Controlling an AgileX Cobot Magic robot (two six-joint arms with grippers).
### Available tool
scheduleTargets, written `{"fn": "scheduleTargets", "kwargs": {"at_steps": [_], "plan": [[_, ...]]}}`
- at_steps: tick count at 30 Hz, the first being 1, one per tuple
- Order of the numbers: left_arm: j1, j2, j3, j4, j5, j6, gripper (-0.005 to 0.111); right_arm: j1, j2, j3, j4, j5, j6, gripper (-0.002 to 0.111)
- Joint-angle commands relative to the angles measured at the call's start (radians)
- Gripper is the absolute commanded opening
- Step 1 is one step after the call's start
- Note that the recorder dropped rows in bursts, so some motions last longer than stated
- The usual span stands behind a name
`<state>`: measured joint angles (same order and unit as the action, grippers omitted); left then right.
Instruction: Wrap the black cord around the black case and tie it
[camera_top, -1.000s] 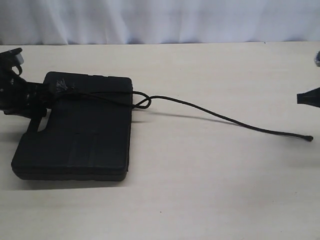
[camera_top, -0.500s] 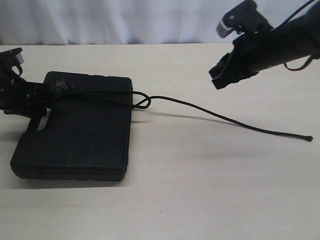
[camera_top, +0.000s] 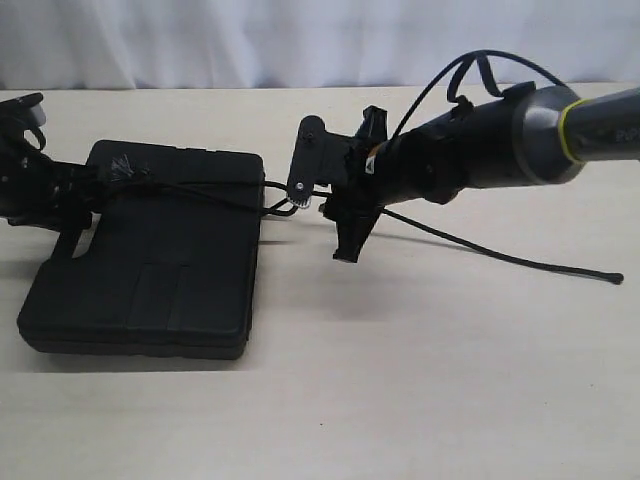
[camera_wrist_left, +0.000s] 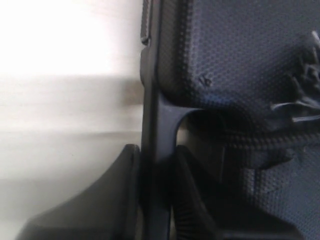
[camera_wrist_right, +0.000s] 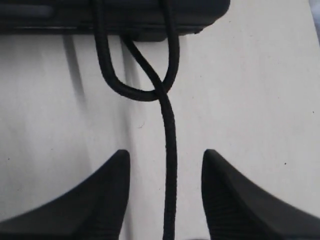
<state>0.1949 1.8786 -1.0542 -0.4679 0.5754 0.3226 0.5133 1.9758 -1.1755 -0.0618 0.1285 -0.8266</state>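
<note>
Exterior view: at the far left, the left gripper is seen at the handle edge of the black case, which lies on the table. In the left wrist view its fingers are pressed against the handle bar, one on each side. The black cord is laid across the lid, looped at the case's right edge and trailed rightward. The right gripper is positioned just beyond the loop, fingers spread, with the cord running between them without contact.
</note>
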Motion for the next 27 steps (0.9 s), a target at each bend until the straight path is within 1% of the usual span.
{"fn": "scheduleTargets", "kwargs": {"at_steps": [1,2,4,5,7,11,15,17,19,21,27], "plan": [[0.002,-0.012,-0.005,-0.017,-0.062,-0.006,0.0,0.0,0.036,-0.003,-0.011,-0.046,-0.07,0.043],[0.002,-0.012,-0.005,-0.017,-0.062,-0.006,0.0,0.0,0.046,-0.005,-0.011,-0.066,-0.07,0.043],[0.002,-0.012,-0.005,-0.017,-0.062,-0.006,0.0,0.0,0.071,-0.005,-0.001,-0.128,-0.07,0.04],[0.002,-0.012,-0.005,-0.017,-0.062,-0.006,0.0,0.0,0.081,-0.005,-0.003,-0.138,-0.072,0.03],[0.002,-0.012,-0.005,-0.017,-0.059,-0.006,0.0,0.0,0.09,-0.005,0.011,-0.135,-0.06,0.005],[0.002,-0.012,-0.005,-0.012,-0.059,-0.006,0.0,-0.017,0.062,-0.009,0.113,-0.15,0.0,0.004],[0.002,-0.012,-0.005,-0.015,-0.061,-0.006,0.0,-0.085,0.003,-0.005,0.187,-0.142,0.013,0.004],[0.002,-0.012,-0.005,-0.026,-0.068,-0.006,0.0,-0.147,-0.037,0.026,0.23,-0.128,0.013,0.004],[0.002,-0.012,-0.005,-0.041,-0.075,-0.006,0.0,-0.179,-0.062,0.059,0.23,-0.138,0.013,0.004],[0.002,-0.012,-0.005,-0.059,-0.077,-0.006,0.0,-0.204,-0.076,0.085,0.233,-0.157,0.013,0.004],[0.002,-0.012,-0.005,-0.068,-0.073,-0.006,0.0,-0.271,-0.086,0.14,0.337,-0.199,0.013,0.004]]}}
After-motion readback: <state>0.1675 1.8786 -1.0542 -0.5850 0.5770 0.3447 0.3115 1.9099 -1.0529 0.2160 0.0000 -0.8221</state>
